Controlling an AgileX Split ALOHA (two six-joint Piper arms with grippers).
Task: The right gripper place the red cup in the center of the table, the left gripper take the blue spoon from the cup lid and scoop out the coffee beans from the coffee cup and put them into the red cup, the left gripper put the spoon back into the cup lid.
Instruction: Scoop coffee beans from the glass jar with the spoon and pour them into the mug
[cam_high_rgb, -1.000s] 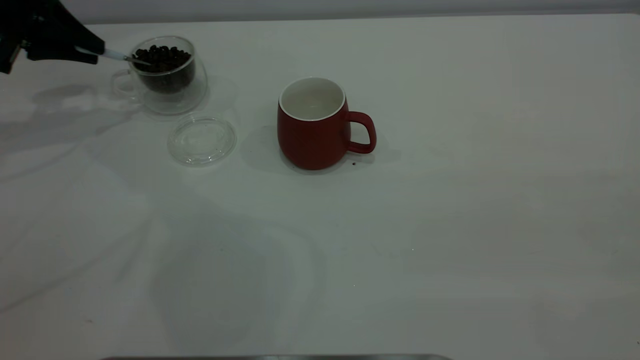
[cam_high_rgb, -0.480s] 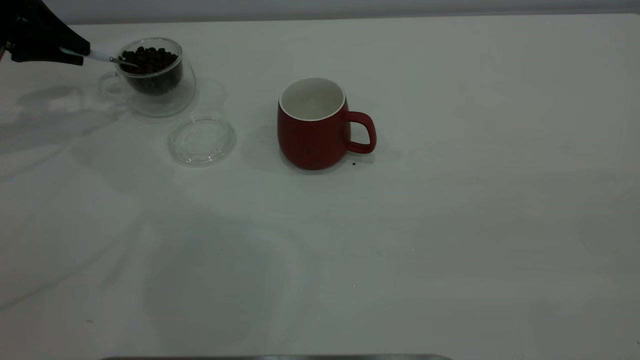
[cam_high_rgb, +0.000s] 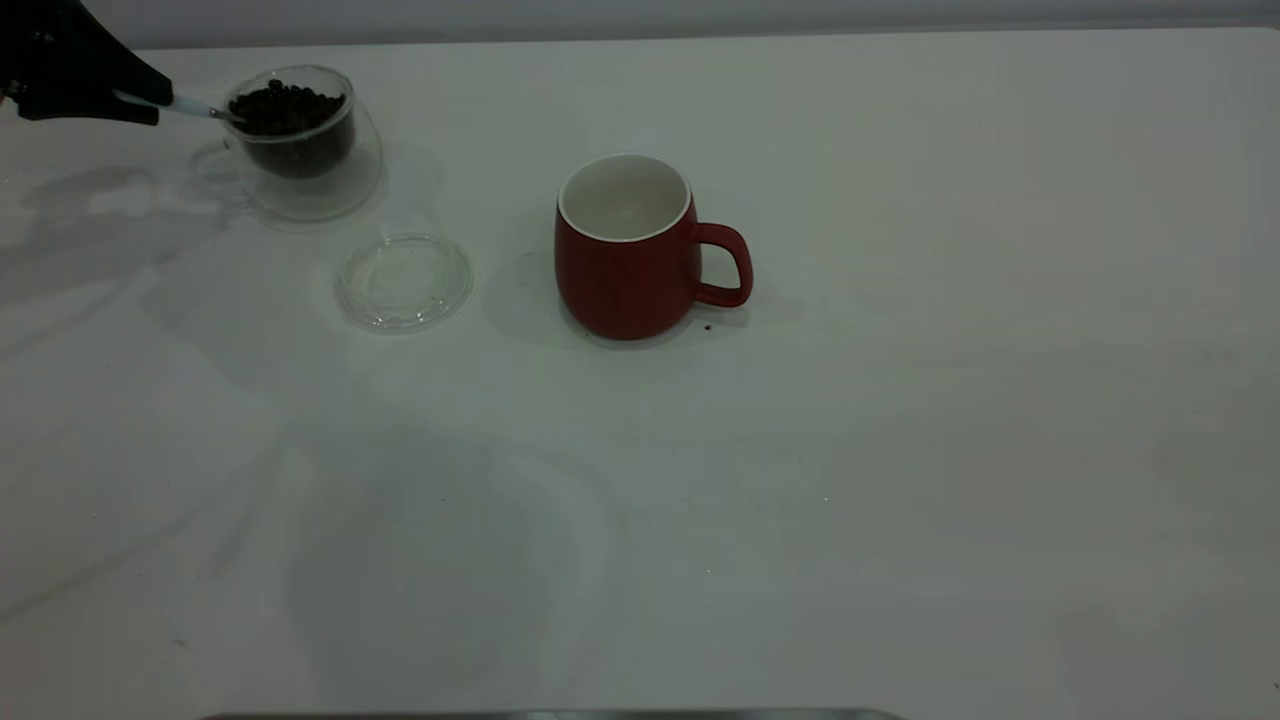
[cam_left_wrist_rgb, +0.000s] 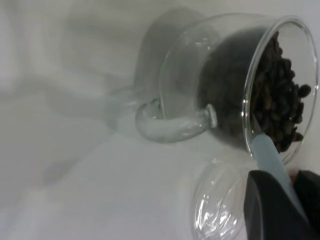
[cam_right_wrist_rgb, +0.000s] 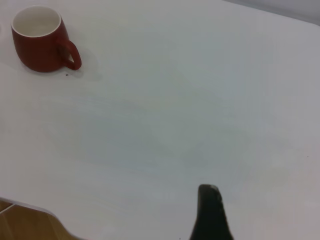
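The red cup (cam_high_rgb: 625, 255) stands upright near the middle of the table (cam_high_rgb: 800, 450), handle to the right, its white inside bare; the right wrist view shows this cup (cam_right_wrist_rgb: 42, 42) far off. At the back left, my left gripper (cam_high_rgb: 140, 100) is shut on the pale handle of the blue spoon (cam_high_rgb: 190, 105). The spoon's bowl is buried among the coffee beans (cam_high_rgb: 288, 100) in the glass coffee cup (cam_high_rgb: 295, 140), which stands upright. In the left wrist view the spoon (cam_left_wrist_rgb: 272, 160) enters the beans (cam_left_wrist_rgb: 280, 95) over the rim. The cup lid (cam_high_rgb: 403, 280) lies bare. My right gripper (cam_right_wrist_rgb: 210, 210) hovers over bare table.
A small dark speck (cam_high_rgb: 708, 326) lies on the table just by the red cup's handle. The table's back edge runs close behind the coffee cup. A wooden floor patch (cam_right_wrist_rgb: 25, 225) shows past the table's edge in the right wrist view.
The coffee cup has slid left and back with the spoon in it and still stands upright. My left gripper has drawn left with the spoon. The red cup and lid have not moved.
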